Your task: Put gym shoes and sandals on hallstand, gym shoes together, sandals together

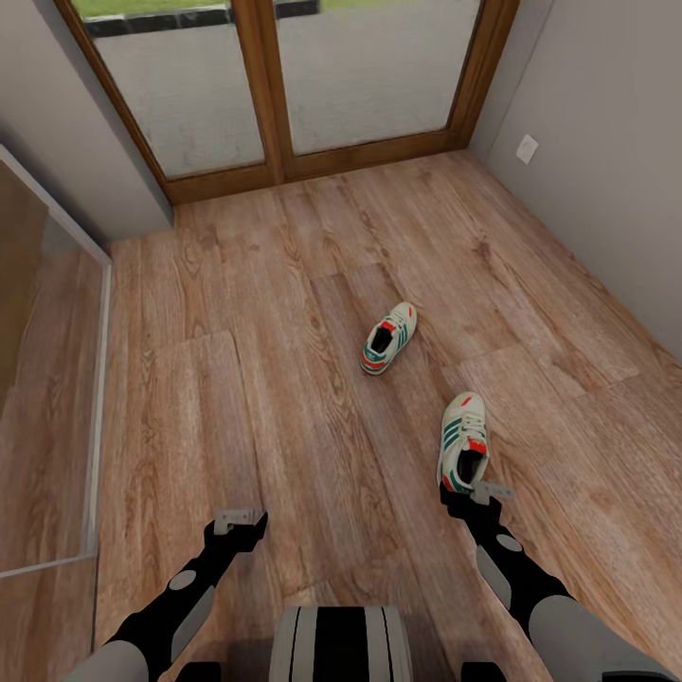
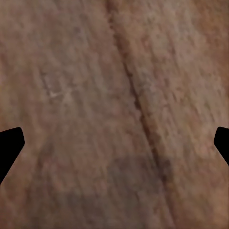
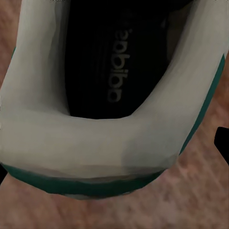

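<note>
Two gym shoes lie on the corridor floor (image 1: 284, 360), well apart from each other. Taking the glazed double door (image 1: 284, 85) as the landmark, the farther gym shoe (image 1: 389, 338) lies with its long axis slanted, toe toward the door and off to the robot's right, red-orange heel toward the robot. The nearer gym shoe (image 1: 463, 440) lies almost straight along the line from robot to door, toe toward the door, heel toward the robot.

The right gripper (image 1: 479, 493) sits at the heel of the nearer gym shoe (image 3: 114, 119). In the right wrist view the white heel collar with its green edge and the dark insole lie between the spread fingertips (image 3: 222, 140), so the jaws stand apart around the heel, not clamped on it. The left gripper (image 1: 239, 520) hovers over bare planks, far from the door, its fingertips (image 2: 10, 145) wide apart and holding nothing.

The floor is light brown wood plank with visible grain. Grey walls flank the wooden-framed door; a white wall plate (image 1: 527, 148) sits on the wall right of the door, and a glass panel (image 1: 57, 379) stands along the left side.

Pale lettering on the insole resembles "adidas" but is not clearly legible.
</note>
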Motion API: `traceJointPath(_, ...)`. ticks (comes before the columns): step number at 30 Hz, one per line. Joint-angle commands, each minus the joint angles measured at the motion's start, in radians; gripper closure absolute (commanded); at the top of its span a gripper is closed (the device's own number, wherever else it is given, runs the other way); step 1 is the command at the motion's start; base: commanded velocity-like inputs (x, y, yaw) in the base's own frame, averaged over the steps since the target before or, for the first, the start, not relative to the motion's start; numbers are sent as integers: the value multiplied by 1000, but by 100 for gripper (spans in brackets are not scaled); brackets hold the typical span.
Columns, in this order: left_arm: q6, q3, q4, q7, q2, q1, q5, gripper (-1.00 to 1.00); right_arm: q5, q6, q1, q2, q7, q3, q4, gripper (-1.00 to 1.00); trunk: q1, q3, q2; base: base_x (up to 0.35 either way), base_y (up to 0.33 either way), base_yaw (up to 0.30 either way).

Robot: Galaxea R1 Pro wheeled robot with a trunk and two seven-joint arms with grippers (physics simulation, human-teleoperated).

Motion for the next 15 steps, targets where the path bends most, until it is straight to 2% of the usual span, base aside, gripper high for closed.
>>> traceJointPath(1, -4, -6, 1, -2, 1, -1, 11, -100, -6, -3, -1, 0, -1, 2, 1, -100, 0, 0, 0, 0, 0, 0)
traceJointPath(2, -4, -6, 1, -2, 1, -1, 11, -100, -6, -3, 0, 0, -1, 2, 1, -100, 0, 0, 0, 0, 0, 0)
traceJointPath(3, -4, -6, 1, -2, 1, -1, 11, -100, -6, -3, 0, 0, -1, 2, 1, 100, 0, 0, 0, 0, 0, 0)
traceJointPath(15, -4, -6, 1, -2, 1, -1, 11, -100, -6, -3, 0, 0, -1, 2, 0, 100, 0, 0, 0, 0, 0, 0)
